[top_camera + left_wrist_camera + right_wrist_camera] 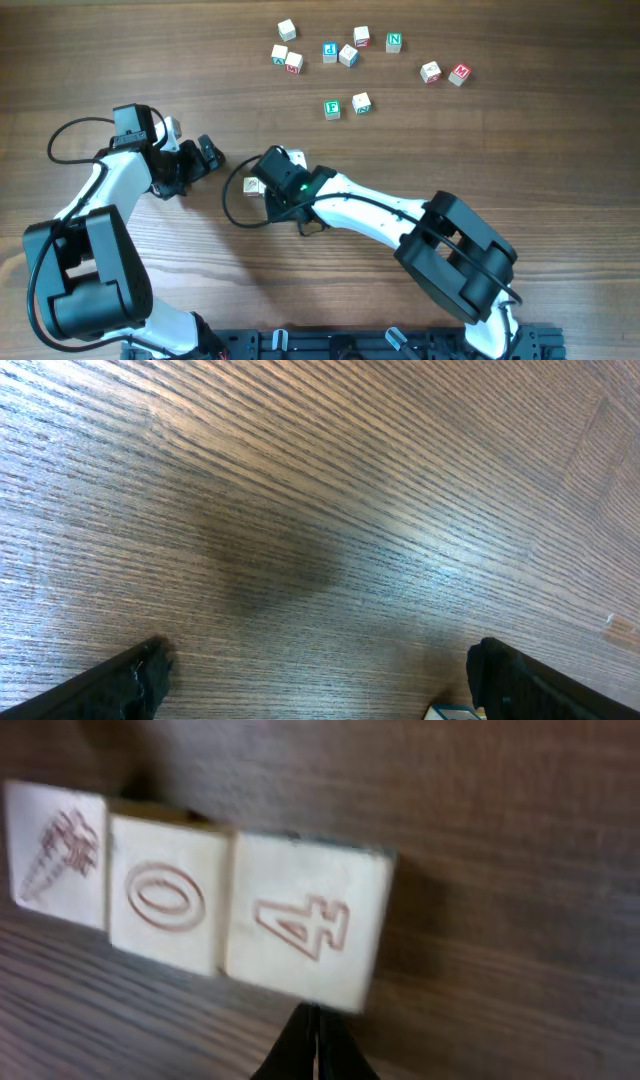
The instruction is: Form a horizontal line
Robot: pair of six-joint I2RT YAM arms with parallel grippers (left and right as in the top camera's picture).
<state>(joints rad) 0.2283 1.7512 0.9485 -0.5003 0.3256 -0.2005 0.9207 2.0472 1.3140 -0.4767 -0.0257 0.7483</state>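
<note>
In the right wrist view three pale wooden cubes touch side to side in a straight row (200, 905): a hatched picture face (55, 855), a "0" (165, 900) and a "4" (305, 925). My right gripper (315, 1012) is shut and empty, its tips against the lower edge of the "4" cube. From overhead the right gripper (283, 187) covers most of the row; a pale cube (254, 186) shows at its left. My left gripper (195, 160) is open and empty, to the left of the row, over bare table (318, 660).
Several loose cubes lie at the back of the table, among them a green F (332, 108), a green N (394, 42), a blue letter cube (330, 51) and a red-faced one (460, 73). A cube corner (455, 712) shows by the left gripper's right finger.
</note>
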